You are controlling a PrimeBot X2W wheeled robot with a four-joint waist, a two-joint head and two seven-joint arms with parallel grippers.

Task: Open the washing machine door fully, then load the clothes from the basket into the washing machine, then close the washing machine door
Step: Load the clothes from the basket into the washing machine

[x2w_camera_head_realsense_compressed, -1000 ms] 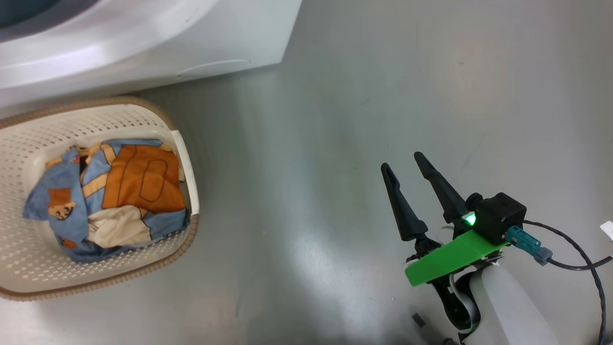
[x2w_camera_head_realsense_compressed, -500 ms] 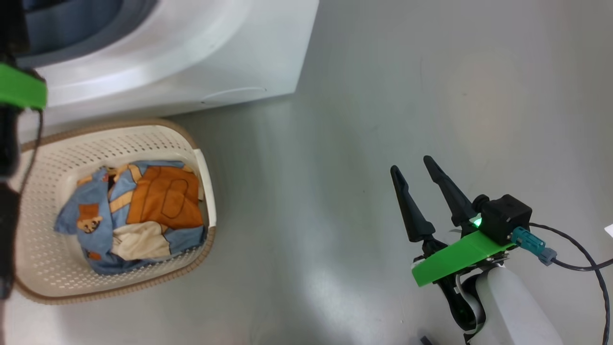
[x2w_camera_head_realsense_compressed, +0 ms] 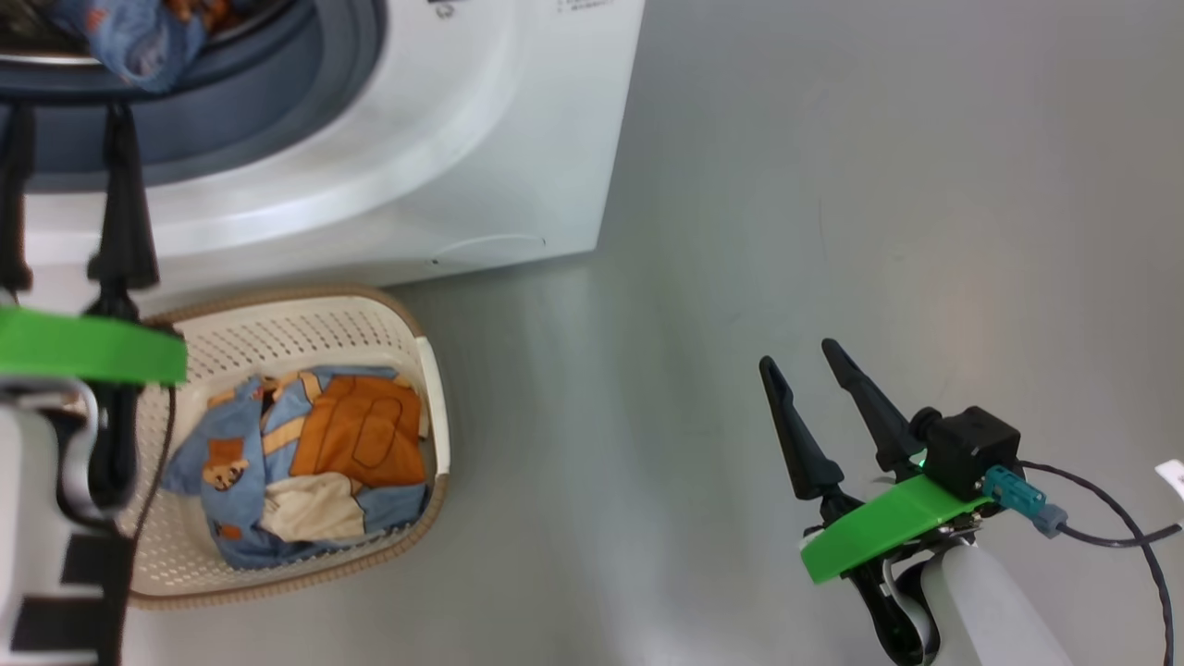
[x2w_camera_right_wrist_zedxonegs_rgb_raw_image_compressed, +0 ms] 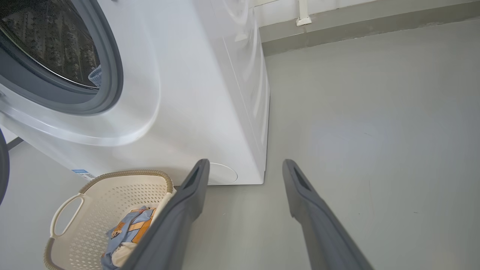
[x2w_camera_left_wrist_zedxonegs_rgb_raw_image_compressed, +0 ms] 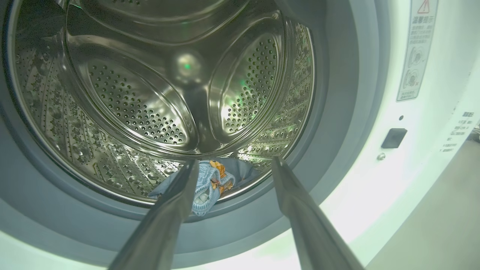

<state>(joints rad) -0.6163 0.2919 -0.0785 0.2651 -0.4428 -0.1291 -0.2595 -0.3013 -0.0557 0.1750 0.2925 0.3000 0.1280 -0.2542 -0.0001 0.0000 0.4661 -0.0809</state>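
The washing machine [x2w_camera_head_realsense_compressed: 518, 139] stands with its mouth uncovered. One light-blue garment [x2w_camera_left_wrist_zedxonegs_rgb_raw_image_compressed: 210, 180] lies on the steel drum's front lip and also shows as blue fabric [x2w_camera_head_realsense_compressed: 120, 37] at the top left of the head view. My left gripper [x2w_camera_left_wrist_zedxonegs_rgb_raw_image_compressed: 234, 161] is open and empty just before that lip, fingers pointing into the drum; it rises at the left edge as left gripper [x2w_camera_head_realsense_compressed: 67, 111]. The cream basket [x2w_camera_head_realsense_compressed: 416, 324] sits on the floor before the machine with more clothes [x2w_camera_head_realsense_compressed: 314, 453] in it. My right gripper [x2w_camera_head_realsense_compressed: 805, 370] hangs open over bare floor, well right of the basket. A dark curved edge [x2w_camera_right_wrist_zedxonegs_rgb_raw_image_compressed: 3, 168] may be the door's rim.
Grey floor spreads to the right of the machine [x2w_camera_right_wrist_zedxonegs_rgb_raw_image_compressed: 195, 93] up to a wall skirting [x2w_camera_right_wrist_zedxonegs_rgb_raw_image_compressed: 356, 26]. A small round flap [x2w_camera_right_wrist_zedxonegs_rgb_raw_image_compressed: 223, 173] sits low on the machine's front. The basket [x2w_camera_right_wrist_zedxonegs_rgb_raw_image_compressed: 127, 173] stands left of my right gripper [x2w_camera_right_wrist_zedxonegs_rgb_raw_image_compressed: 245, 163]. A black cable [x2w_camera_head_realsense_compressed: 1110, 499] trails from the right wrist.
The head camera has tilted up, bringing the drum opening and the garment in it into view. My left gripper has come in at the left, before the drum. The right gripper stays open.
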